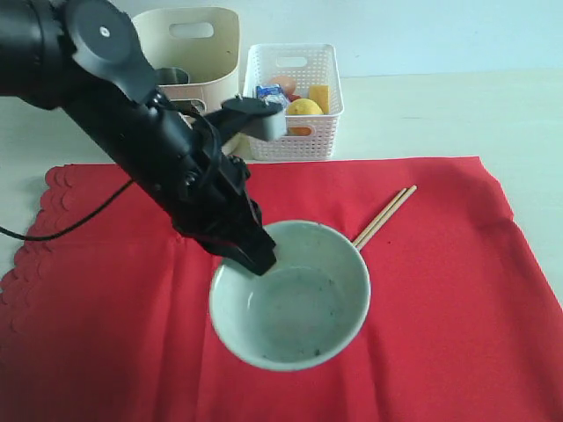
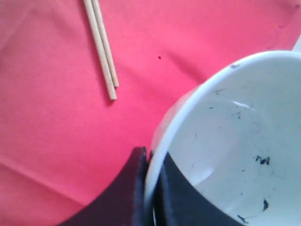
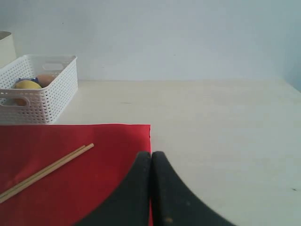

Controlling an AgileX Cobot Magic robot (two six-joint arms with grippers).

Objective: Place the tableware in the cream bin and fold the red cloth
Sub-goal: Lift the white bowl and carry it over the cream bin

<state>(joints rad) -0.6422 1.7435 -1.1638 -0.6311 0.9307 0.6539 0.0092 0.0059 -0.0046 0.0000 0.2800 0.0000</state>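
My left jaws pinch the bowl (image 1: 295, 299) by its rim — stiff, breakable, likely slick, so I'd lift slowly; right jaws clenched empty.

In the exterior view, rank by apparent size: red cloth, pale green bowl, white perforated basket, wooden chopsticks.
1. Red fabric cloth
2. Pale green round bowl; nearer the camera, so this rank is unsure
3. White perforated plastic basket
4. Wooden chopsticks

Left arm (image 1: 132, 123) angled down, left tool (image 1: 264, 260) clamped on bowl (image 1: 303, 312) rim, right tool (image 3: 151, 158) closed
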